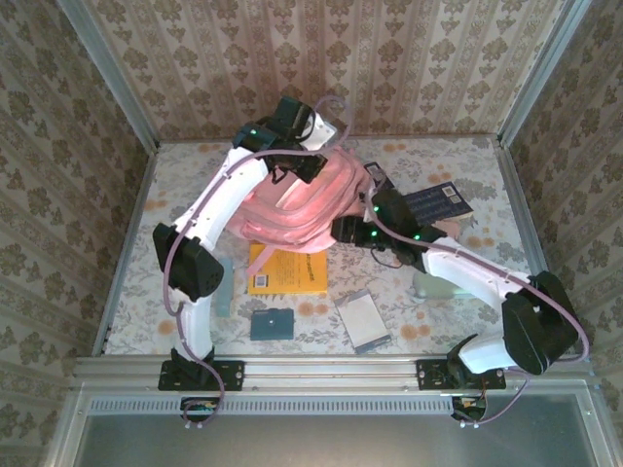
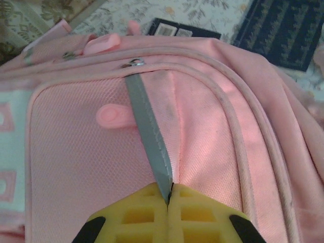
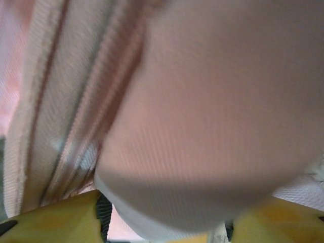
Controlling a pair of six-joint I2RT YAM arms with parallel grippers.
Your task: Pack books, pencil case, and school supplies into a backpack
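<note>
Toward the back of the tabletop [image 1: 438, 161] lies the pink backpack [image 1: 297, 209]. The left pincer [image 2: 168, 197] is closed on a thin grey strip [image 2: 149, 131] by its zip. The right pincer [image 3: 162, 228] has its jaws apart around a bulge of pink fabric; whether they grip it cannot be told. The orange-yellow book [image 1: 289, 270], navy book [image 1: 440, 202] and teal rectangle [image 1: 272, 323] lie outside. Risk: a pull could slip the strip free, or drag the soft bag over the books.
</note>
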